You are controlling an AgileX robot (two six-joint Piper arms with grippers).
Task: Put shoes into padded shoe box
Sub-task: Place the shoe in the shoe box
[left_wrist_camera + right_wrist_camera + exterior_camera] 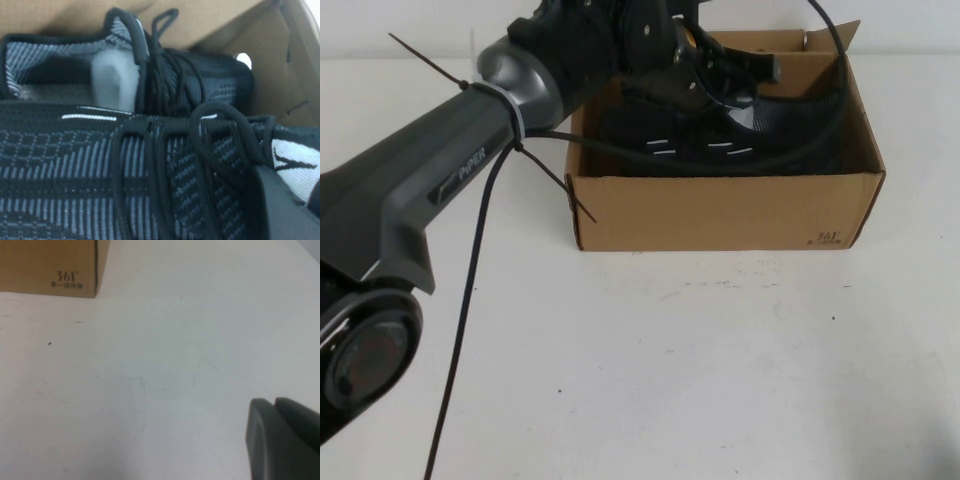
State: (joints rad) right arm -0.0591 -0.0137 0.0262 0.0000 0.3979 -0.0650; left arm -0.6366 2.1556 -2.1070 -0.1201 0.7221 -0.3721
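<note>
1. The shoes (720, 135) lie inside the cardboard shoe box (720, 210), side by side, dash marks facing the near wall. The left wrist view shows two uppers pressed together, one in front (125, 185), one behind (200, 85).
2. The box stands open at the far middle of the table (670, 370), small print at its near right corner.
3. The left gripper (715, 75) is down in the box over the shoes. A pale insert (114, 82) sits inside the rear shoe's opening; whether the gripper holds either shoe I cannot tell.
4. The right gripper (285, 440) is low over bare table right of the box; only a grey finger edge shows, spread undetermined.
5. Judgement: both shoes appear boxed; what remains is release and withdrawal.
6. The table is white, lightly scuffed and specked. A pale wall runs behind.
</note>
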